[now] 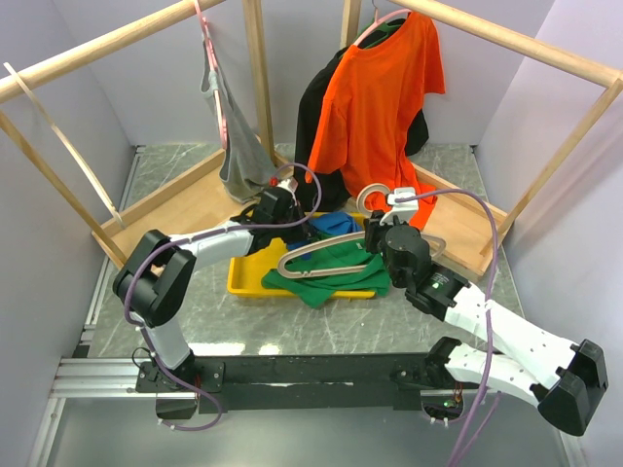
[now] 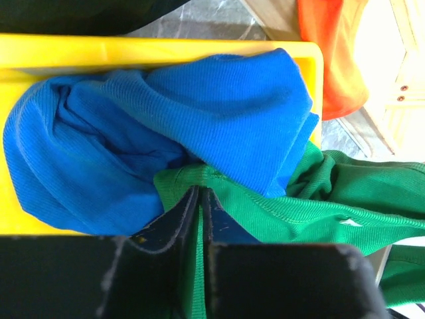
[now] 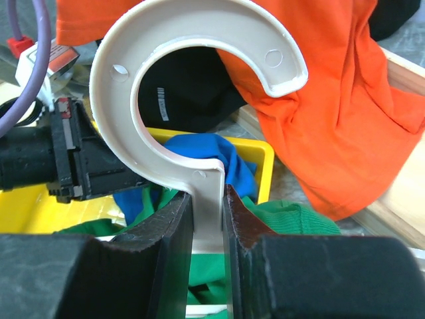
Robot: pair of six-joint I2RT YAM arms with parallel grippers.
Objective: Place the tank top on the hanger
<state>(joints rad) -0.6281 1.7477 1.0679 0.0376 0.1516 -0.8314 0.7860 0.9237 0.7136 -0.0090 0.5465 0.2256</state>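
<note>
Right gripper (image 3: 207, 199) clamps the hanger (image 3: 116, 119) below its hook (image 3: 199, 20), steadying it over the yellow bin (image 2: 159, 50). Left gripper (image 2: 200, 199) pinches the tank top (image 2: 299, 212), lying there beside a blue garment (image 2: 219, 113), likely to thread it on.

A blue garment (image 2: 166, 113) lies bunched in a yellow bin (image 1: 243, 278). An orange T-shirt (image 1: 375, 107) hangs behind, perhaps over black cloth (image 1: 313, 105).

On the black base rail (image 1: 302, 373), the left arm (image 1: 219, 238) and the right arm (image 1: 506, 331) are built of white links and rounded black joint housings, each is trailed by a lilac cable (image 1: 492, 243), and scuffed matte-black fingers are carried by the left gripper (image 2: 200, 194) and right gripper (image 3: 208, 199).
</note>
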